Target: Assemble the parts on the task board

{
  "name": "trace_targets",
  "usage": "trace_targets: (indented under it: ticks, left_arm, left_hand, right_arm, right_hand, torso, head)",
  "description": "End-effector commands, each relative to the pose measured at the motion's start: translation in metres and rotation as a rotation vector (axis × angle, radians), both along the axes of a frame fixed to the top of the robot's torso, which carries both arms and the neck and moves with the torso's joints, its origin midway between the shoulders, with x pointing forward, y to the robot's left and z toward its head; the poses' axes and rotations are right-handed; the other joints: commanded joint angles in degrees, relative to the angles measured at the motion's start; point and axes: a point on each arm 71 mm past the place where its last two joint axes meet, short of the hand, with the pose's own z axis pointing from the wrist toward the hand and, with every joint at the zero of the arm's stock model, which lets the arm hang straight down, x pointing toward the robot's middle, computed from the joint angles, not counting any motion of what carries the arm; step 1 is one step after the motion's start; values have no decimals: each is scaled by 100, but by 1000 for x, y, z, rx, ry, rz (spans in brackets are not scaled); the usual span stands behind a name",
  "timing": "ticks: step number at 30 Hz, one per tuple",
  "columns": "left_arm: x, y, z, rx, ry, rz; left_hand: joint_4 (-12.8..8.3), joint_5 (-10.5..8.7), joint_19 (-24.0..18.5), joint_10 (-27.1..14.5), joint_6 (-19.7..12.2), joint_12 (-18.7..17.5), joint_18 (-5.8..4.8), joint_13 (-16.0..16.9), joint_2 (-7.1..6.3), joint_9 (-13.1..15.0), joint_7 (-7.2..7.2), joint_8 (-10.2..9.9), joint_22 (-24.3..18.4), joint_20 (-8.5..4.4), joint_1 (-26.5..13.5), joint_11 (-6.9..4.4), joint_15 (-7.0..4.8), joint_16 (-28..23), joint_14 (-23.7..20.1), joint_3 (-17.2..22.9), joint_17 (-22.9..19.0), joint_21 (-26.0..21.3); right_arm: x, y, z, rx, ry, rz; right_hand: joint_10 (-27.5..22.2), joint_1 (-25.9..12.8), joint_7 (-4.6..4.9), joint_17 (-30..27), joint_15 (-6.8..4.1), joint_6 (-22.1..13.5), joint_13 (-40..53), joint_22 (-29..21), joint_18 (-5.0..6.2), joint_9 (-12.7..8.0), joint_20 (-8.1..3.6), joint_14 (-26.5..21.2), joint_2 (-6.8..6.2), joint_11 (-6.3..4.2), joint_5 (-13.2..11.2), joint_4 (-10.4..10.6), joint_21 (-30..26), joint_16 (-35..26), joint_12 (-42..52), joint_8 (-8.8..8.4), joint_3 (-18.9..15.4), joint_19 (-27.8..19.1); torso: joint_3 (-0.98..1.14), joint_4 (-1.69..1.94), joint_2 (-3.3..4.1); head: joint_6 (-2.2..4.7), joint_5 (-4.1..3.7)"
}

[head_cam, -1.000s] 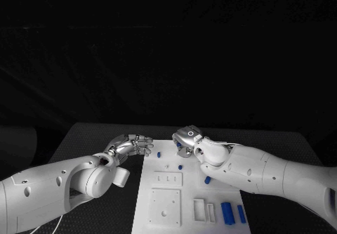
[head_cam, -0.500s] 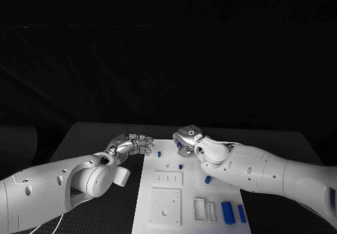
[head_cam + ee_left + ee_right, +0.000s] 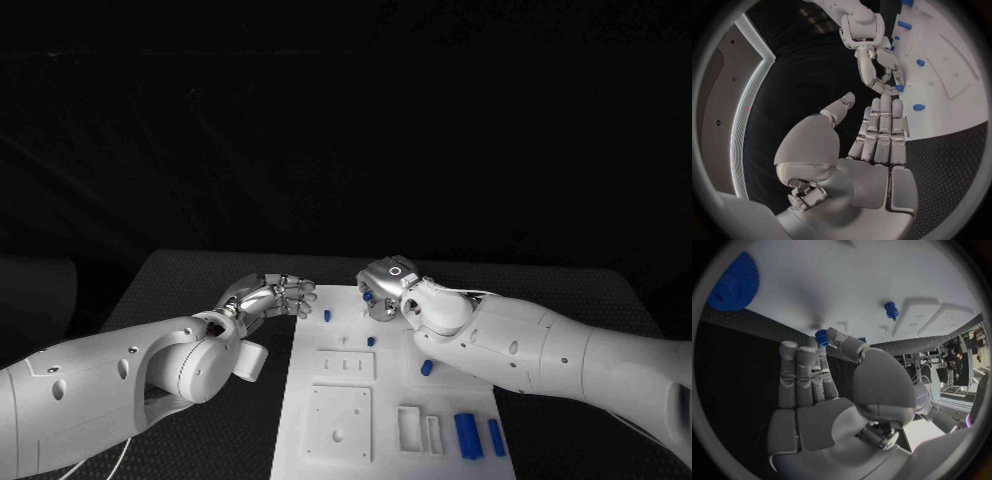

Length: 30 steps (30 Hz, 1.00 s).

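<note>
The right hand [image 3: 387,290] pinches a small blue part [image 3: 821,336] over the task board's [image 3: 335,440] far edge, probably lining up an insertion (the left hand [image 3: 271,296] hovers empty, fingers apart).

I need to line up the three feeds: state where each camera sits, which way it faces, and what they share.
Head view: on the robot's head, looking down at the task board; both arms enter.
Left wrist view: behind the left hand, facing the board and the right hand.
Right wrist view: behind the right hand, which pinches a small blue part over the board.
Shared: board, right hand.
</note>
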Motion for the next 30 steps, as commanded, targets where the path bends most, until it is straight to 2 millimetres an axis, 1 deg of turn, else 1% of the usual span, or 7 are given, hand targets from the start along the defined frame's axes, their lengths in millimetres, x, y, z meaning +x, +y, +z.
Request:
trace_targets:
  ticks: [1,9,15,19,23,28,30]
  left_arm:
    - [0,-2,2,-7,-7,-15]
    - [0,-2,2,-7,-7,-14]
    - [0,-2,2,-6,-7,-13]
    - [0,-1,2,-6,-8,-12]
    - [0,-1,2,-6,-8,-12]
    - [0,1,2,-5,-8,-9]
    - [0,2,2,-5,-8,-7]
  left_hand:
    - [-16,9,-35,-1,18,-40,54,-8,1,-7,35,-24,134,13,-43,46,7,5,-1,17,9,26]
    - [-16,9,-36,-2,11,-46,54,-9,-1,-8,38,-31,133,13,-48,48,7,4,-1,20,12,30]
    - [-17,9,-37,-3,9,-49,54,-10,-2,-8,39,-33,133,13,-49,49,7,4,-1,22,13,32]
    - [-18,10,-38,-3,8,-52,55,-10,-2,-8,40,-35,133,13,-48,49,7,3,-2,24,14,33]
    - [-20,10,-39,-6,7,-56,55,-11,-3,-8,41,-37,133,13,-48,51,7,2,-2,25,15,34]
    - [-22,10,-40,-7,6,-59,55,-12,-3,-8,41,-39,133,13,-48,51,7,2,-3,27,15,35]
    - [-23,10,-40,-8,5,-60,55,-12,-3,-8,42,-40,133,13,-48,52,7,2,-3,28,16,36]
  right_arm:
    - [-1,0,-5,-15,36,3]
    - [-2,-2,-5,-3,27,-2]
    - [-1,-7,-4,-2,25,-15]
    - [0,-11,-4,2,18,-20]
    - [-1,-14,-2,22,6,-17]
    - [-7,-20,3,88,-12,-2]
    - [-7,-21,8,108,-19,0]
  right_hand:
    - [-59,13,-1,-11,40,-48,-9,75,311,-12,-12,-5,-81,7,12,10,-25,10,-9,-44,-41,-32]
    - [-184,42,36,-47,83,-129,-46,72,311,-30,-10,-9,-134,50,11,49,-31,34,-10,-95,-53,-41]
    - [-412,76,109,-95,153,-284,-127,67,311,-77,5,-31,-200,121,12,106,-47,54,-14,-187,-22,-62]
    - [-445,89,119,-107,162,-305,-145,66,311,-86,6,-33,-223,131,12,120,-48,64,-8,-199,-12,-62]
    - [-453,103,122,-113,165,-311,-153,66,311,-90,5,-30,-239,134,12,128,-47,72,-3,-202,1,-58]
    - [-478,116,132,-135,171,-327,-178,60,311,-101,3,-22,-325,140,12,191,-45,93,3,-211,60,-36]
    - [-480,114,132,-139,171,-327,-182,60,311,-102,1,-19,-339,141,12,205,-44,99,4,-211,68,-31]
  torso:
    - [0,2,0]
    - [0,-3,4]
    - [0,3,3]
    - [5,-2,1]
    - [3,-8,5]
    - [7,-9,3]
    - [8,-15,2]
  head:
    - [6,3]
    - [8,11]
    - [5,6]
    - [8,13]
    - [12,13]
    - [15,13]
    - [20,11]
